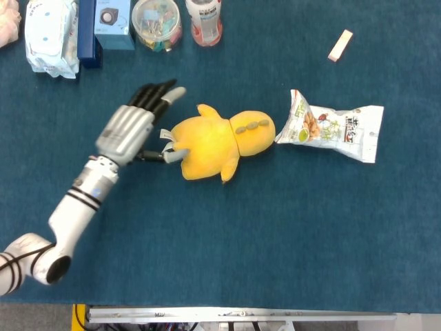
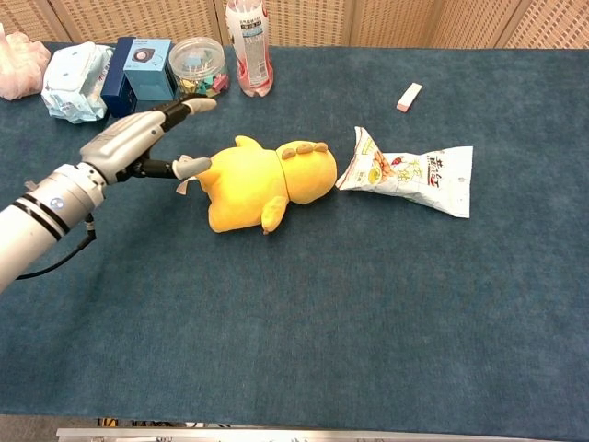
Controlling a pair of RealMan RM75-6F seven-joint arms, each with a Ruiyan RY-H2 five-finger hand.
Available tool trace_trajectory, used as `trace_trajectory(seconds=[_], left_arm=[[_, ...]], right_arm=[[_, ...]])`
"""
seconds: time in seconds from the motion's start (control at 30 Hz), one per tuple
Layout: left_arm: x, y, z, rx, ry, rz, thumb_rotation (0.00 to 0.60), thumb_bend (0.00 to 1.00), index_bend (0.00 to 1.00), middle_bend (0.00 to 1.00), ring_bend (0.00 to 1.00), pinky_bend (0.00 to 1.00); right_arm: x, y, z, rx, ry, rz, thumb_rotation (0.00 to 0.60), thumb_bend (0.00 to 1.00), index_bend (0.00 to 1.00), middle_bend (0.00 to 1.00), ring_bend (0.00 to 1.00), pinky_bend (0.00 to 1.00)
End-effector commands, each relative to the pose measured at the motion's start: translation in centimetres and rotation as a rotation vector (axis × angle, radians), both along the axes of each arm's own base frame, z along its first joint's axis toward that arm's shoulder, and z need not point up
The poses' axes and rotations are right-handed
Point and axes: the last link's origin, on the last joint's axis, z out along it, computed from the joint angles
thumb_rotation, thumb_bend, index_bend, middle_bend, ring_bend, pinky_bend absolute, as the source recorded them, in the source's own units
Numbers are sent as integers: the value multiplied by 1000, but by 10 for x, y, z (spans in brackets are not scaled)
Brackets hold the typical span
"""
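A yellow plush toy (image 1: 217, 141) (image 2: 262, 182) lies face down in the middle of the blue table, its head toward the right. My left hand (image 1: 134, 127) (image 2: 138, 143) hovers just left of the toy with fingers spread, holding nothing; its thumb tip is close to the toy's left edge. A snack bag (image 1: 334, 127) (image 2: 409, 177) lies right of the toy's head, nearly touching it. My right hand is not in either view.
Along the far edge stand a wipes pack (image 1: 49, 34), a blue box (image 1: 110, 24), a clear jar of clips (image 1: 156, 24) and a pink bottle (image 1: 204, 21). A small eraser-like block (image 1: 340, 45) lies at the far right.
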Motion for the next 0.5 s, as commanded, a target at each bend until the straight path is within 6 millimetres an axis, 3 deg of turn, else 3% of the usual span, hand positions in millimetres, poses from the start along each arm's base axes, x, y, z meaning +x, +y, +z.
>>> trace_trajectory(seconds=[0.03, 0.1, 0.13, 0.17, 0.5], left_arm=[[-10, -8, 17, 50, -9, 53, 314, 0, 0, 0, 0, 0], [-13, -11, 25, 81, -12, 72, 507, 0, 0, 0, 0, 0], [-15, -14, 31, 100, -13, 82, 567, 0, 0, 0, 0, 0], [-18, -15, 35, 116, -12, 91, 589, 0, 0, 0, 0, 0], [-48, -43, 93, 257, 16, 223, 600, 20, 21, 49, 21, 1]], right_arm=[[-1, -1, -1, 4, -3, -2, 600, 176, 451, 495, 383, 411], [-1, -2, -2, 9, -5, -2, 600, 176, 451, 495, 383, 411], [-1, -3, -3, 11, -6, -1, 600, 176, 451, 495, 383, 411], [-2, -3, -3, 13, -8, -2, 600, 176, 452, 495, 383, 411], [-5, -7, -9, 35, -12, -9, 600, 177, 451, 495, 383, 411]])
